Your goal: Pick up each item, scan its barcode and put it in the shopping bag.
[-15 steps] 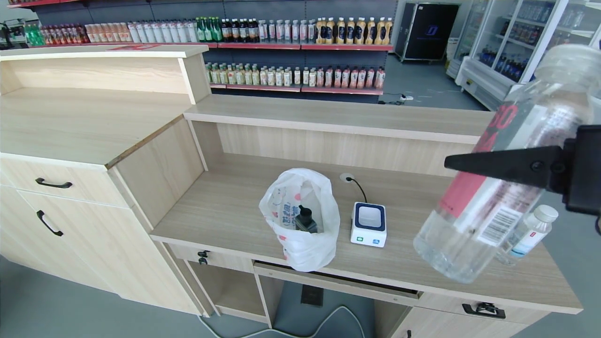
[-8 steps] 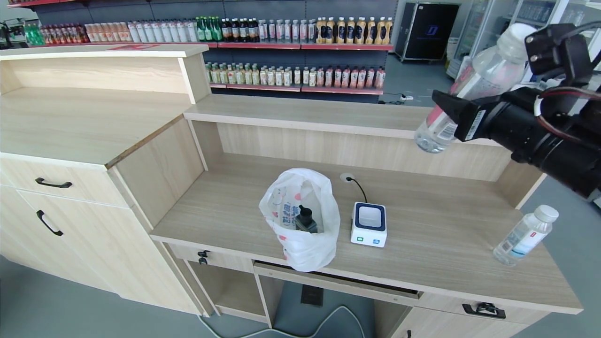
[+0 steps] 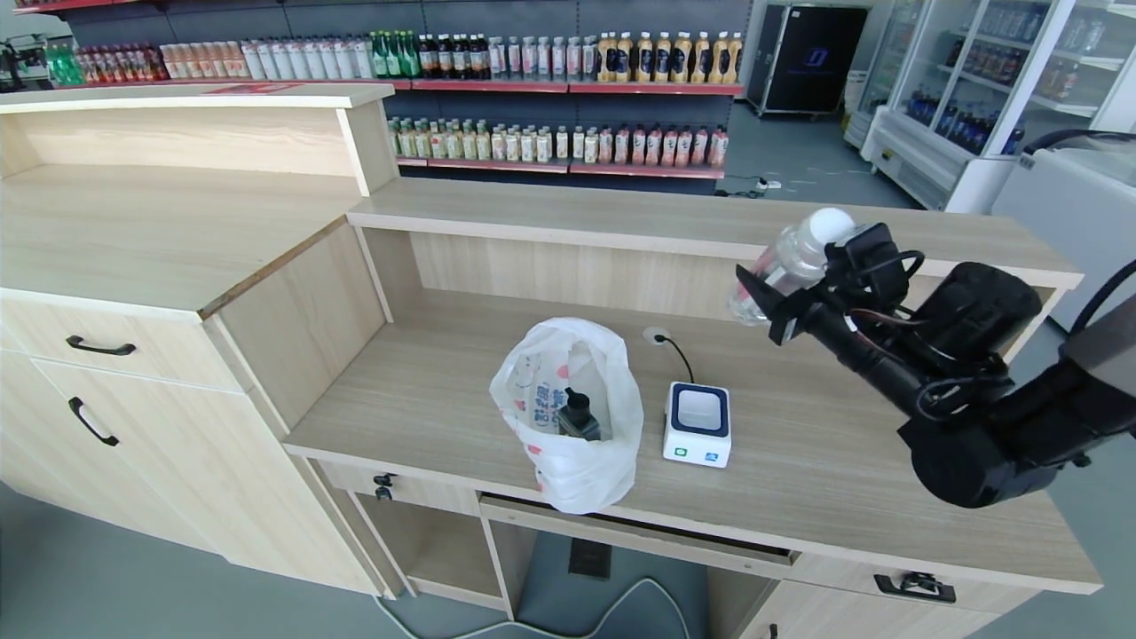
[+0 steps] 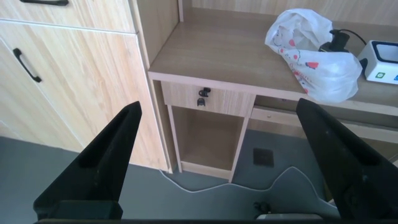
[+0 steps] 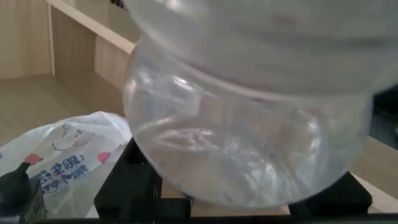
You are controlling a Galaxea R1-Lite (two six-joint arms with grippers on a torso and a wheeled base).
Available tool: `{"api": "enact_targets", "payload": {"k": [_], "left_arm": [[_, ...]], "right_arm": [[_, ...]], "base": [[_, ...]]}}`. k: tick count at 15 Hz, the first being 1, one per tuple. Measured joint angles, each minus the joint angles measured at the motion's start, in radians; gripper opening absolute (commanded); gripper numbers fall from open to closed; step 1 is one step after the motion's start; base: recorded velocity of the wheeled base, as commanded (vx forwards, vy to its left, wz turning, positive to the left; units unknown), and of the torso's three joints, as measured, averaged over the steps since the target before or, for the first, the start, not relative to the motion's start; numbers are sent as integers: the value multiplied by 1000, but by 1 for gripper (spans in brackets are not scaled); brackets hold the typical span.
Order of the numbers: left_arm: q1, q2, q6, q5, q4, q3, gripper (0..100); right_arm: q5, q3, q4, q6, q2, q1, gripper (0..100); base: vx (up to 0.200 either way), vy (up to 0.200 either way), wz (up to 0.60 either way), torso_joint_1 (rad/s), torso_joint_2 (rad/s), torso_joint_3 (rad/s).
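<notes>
The right gripper (image 3: 763, 302) clamps the bottle (image 3: 774, 264). Bring it over the scanner (image 3: 698, 417), barcode facing down; the label seems hidden.

Where we can pass
We have wide surface (image 3: 417, 390) right of the bag (image 3: 577, 470); the scanner (image 3: 698, 423) stands just beside it, and the back ledge (image 3: 621, 217) walls the rear.

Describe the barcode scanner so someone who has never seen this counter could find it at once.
Look at the lower wooden desk of the checkout counter. Beside the white shopping bag, on the robot's right, sits the scanner: a small white box with a dark blue square top, trailing a black cable.
</notes>
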Motion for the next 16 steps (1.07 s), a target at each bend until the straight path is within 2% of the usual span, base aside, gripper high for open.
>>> {"api": "enact_targets", "payload": {"k": [2, 6, 16], "left_arm": [[0, 0, 0, 0, 0, 0, 100], [0, 0, 0, 0, 0, 0, 100], [0, 0, 0, 0, 0, 0, 100]], "right_arm": [[97, -61, -21, -32, 93, -28, 0], [211, -180, -22, -62, 234, -54, 0], [366, -280, -21, -148, 409, -60, 0]], "base": [[0, 0, 0, 0, 0, 0], [0, 0, 0, 0, 0, 0], [0, 0, 0, 0, 0, 0]]}}
